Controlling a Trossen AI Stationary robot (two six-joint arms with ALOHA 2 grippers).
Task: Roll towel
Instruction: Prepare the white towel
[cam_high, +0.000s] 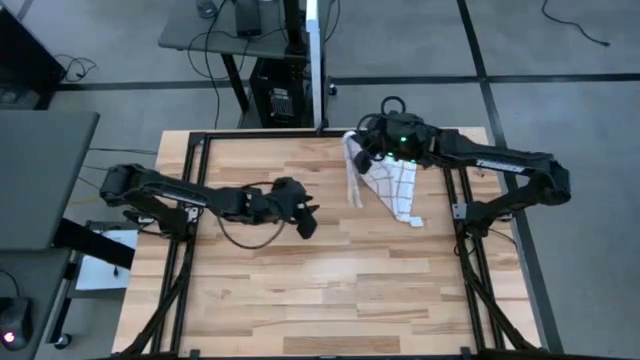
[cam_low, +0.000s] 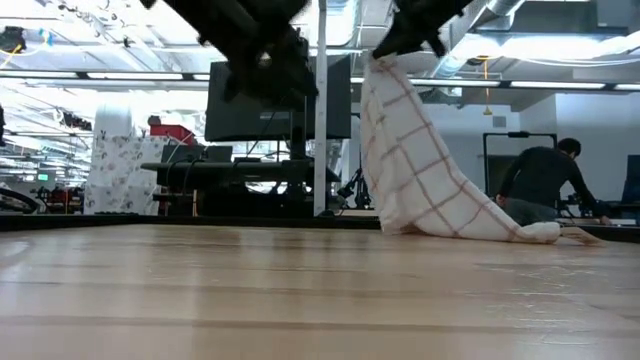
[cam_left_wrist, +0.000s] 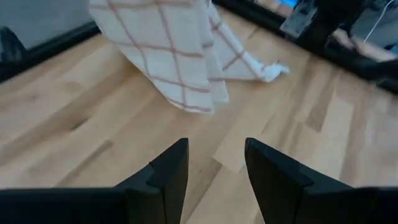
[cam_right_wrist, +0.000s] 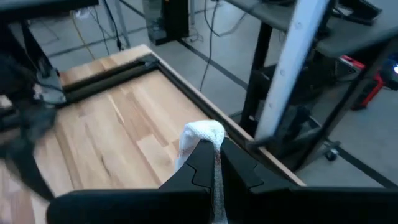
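Towel: the towel (cam_high: 385, 180) hangs from the right gripper near the desk's far edge, right of centre; its lower end trails on the wood toward the right side, as the low view (cam_low: 420, 160) shows.
Right gripper: the right gripper (cam_right_wrist: 214, 163) is raised above the desk (cam_high: 300, 290), fingers closed tight on a bunched top edge of the cloth.
Left gripper: the left gripper (cam_left_wrist: 214, 168) hovers near the desk's middle, facing the towel, fingers parted with nothing between them.
Tag: a small white bit at the trailing corner may be the tag; too blurred to say.
Background: a person (cam_low: 540, 180) bends over beyond the desk.
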